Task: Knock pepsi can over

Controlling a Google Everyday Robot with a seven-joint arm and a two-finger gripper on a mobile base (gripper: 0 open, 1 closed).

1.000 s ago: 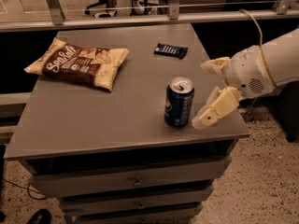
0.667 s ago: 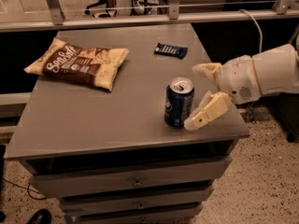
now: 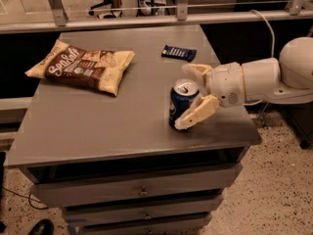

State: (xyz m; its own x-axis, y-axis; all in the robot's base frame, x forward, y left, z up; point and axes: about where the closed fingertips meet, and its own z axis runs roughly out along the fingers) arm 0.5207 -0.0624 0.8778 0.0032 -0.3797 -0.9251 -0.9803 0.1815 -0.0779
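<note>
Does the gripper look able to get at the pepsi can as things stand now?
Likely yes. The gripper reaches in from the right, and its open fingers lie on either side of the upright pepsi can. Nothing stands between them; the snack bag lies far to the left.

Light: dim, warm, from overhead
Shadow: deep below the table (image 3: 98,131) front, 6 o'clock
Gripper (image 3: 184,97): 3 o'clock, spread wide, palest spot

Arm (image 3: 259,77) cased in rounded white shells; cream-fingered tool (image 3: 184,97) seen over tabletop (image 3: 98,126) right side; pale cable (image 3: 266,26) possibly attached.
</note>
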